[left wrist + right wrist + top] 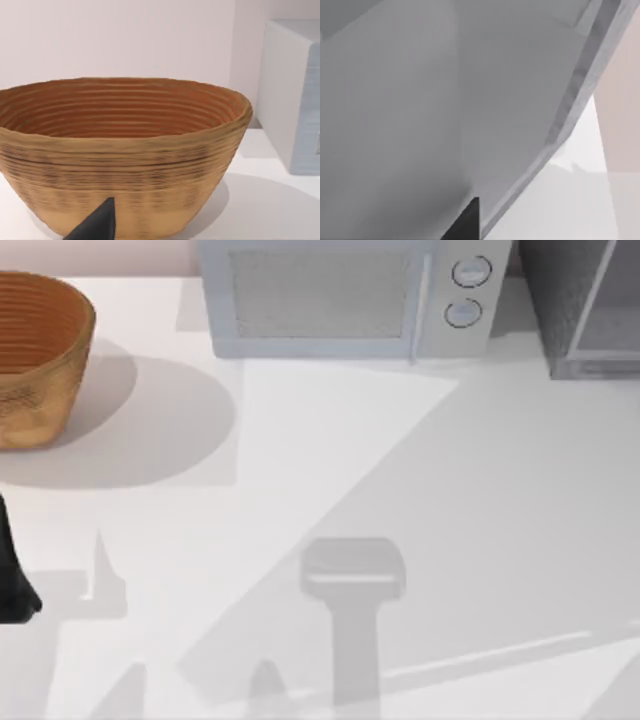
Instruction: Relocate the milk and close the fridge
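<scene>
The fridge [585, 310] is the grey cabinet with a pale-framed door at the table's back right corner. The milk is out of view. In the right wrist view a broad grey panel with a pale edge strip [575, 95] stands very close, apparently part of the fridge, and a dark tip of my right gripper [467, 222] pokes in just before it. My left arm [15, 575] is a dark shape at the table's far left edge. A dark tip of my left gripper [97, 225] shows in front of the basket.
A woven brown basket [35, 355] stands at the back left, its inside bare [120, 107]. A light grey microwave [345, 300] with two round knobs sits at the back centre, and its side [295, 95] shows past the basket. Arm shadows fall across the white table [300, 490].
</scene>
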Robot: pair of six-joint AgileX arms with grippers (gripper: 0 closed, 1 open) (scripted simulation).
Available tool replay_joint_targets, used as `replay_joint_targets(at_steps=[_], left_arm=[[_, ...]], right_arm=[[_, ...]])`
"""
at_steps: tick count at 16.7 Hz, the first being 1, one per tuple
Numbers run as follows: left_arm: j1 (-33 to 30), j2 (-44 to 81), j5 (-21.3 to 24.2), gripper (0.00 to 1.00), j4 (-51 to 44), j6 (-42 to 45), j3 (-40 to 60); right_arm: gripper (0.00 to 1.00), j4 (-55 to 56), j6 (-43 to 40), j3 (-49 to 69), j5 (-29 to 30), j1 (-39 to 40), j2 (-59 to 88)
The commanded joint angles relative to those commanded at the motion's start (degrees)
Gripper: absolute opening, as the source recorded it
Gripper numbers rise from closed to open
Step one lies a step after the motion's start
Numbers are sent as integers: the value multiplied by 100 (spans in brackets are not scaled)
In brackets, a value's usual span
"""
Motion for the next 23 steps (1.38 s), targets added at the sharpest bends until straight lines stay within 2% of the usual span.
replay_joint_targets(at_steps=[5,10,13,20,23], left_arm=[[0,0,0,100,0,0,0],[0,0,0,100,0,0,0],[0,0,0,100,0,0,0],[0,0,0,100,0,0,0],[0,0,0,100,0,0,0]], right_arm=[[100,503,754,-286,841,1197,-345],[100,1006,1793,-704,2044,2687,-661],[100,1252,2311,-1002,2639,3306,-803],[100,1292,2401,-1088,2781,3358,-785],[100,1205,2397,-688,2796,3353,-416]])
